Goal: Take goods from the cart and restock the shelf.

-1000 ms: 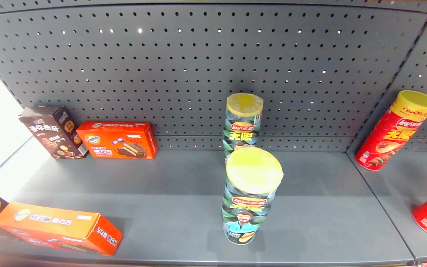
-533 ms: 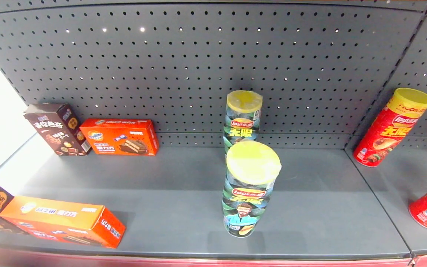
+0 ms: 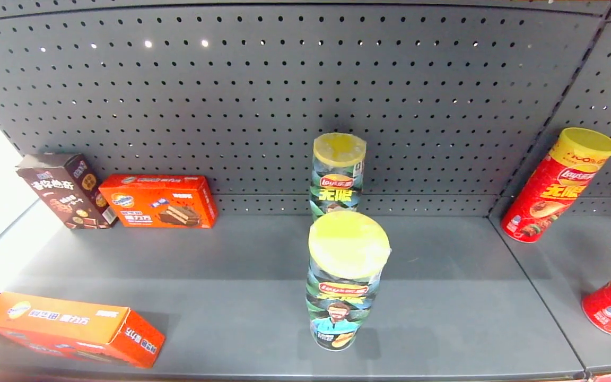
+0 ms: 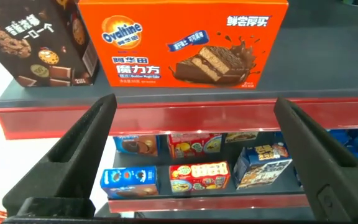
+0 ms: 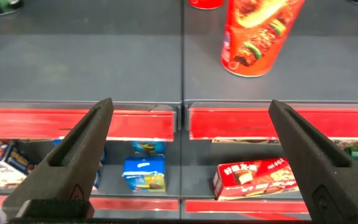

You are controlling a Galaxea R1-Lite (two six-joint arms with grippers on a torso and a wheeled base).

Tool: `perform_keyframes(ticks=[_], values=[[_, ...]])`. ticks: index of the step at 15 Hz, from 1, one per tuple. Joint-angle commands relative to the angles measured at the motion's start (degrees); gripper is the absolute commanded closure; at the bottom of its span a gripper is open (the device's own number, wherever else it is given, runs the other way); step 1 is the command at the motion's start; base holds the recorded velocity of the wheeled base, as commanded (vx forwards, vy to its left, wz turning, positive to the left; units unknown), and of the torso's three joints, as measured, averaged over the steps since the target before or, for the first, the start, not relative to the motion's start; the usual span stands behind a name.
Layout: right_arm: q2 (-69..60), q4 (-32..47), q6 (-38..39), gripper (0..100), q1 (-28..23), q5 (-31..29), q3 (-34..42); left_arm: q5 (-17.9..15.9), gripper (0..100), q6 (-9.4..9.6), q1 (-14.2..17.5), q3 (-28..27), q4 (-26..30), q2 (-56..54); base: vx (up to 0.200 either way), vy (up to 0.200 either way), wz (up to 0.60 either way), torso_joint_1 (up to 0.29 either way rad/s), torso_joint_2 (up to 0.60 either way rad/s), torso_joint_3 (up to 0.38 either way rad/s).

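Near the front edge of the shelf [image 3: 443,297], at its middle, the front green can [image 3: 345,281] stands upright, tall and narrow, with the rear green can [image 3: 337,175] right behind it against the back wall. That front one is the worry. Both claws sit low, just off the shelf's red lip [image 4: 185,115]: the left claw [image 4: 194,109] is spread wide with nothing in it, facing the orange box [image 3: 67,329] at the front left corner, and the right claw [image 5: 190,106] is equally wide and empty, below a red can [image 5: 260,34] standing close to the front edge. My read is that any arm bringing fresh stock up over that lip could clip the front can or the red can and roll it off. The orange box also sits tight to the edge, so a nudge might push it over.
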Motion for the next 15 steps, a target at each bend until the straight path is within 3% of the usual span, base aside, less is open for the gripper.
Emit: perform_keyframes(ticks=[1,8,11,15], values=[[0.1,0.0,0.0,0,-0.1,0.0,0.0,0.1,0,-0.02,0.0,0.0,0.0,0.0,-0.200,0.000,0.00,-0.002,0.00,0.012],[0.1,0.0,0.0,0,-0.1,0.0,0.0,0.0,0,0.07,0.0,0.0,0.0,0.0,-0.029,0.000,0.00,0.001,0.00,0.000],[0.1,0.0,0.0,0,-0.1,0.0,0.0,-0.1,0,0.07,0.0,0.0,0.0,0.0,-0.200,0.000,0.00,0.012,0.01,0.001],[0.1,0.0,0.0,0,-0.1,0.0,0.0,-0.1,0,0.07,0.0,0.0,0.0,0.0,0.000,0.000,0.00,0.000,0.00,0.000]])
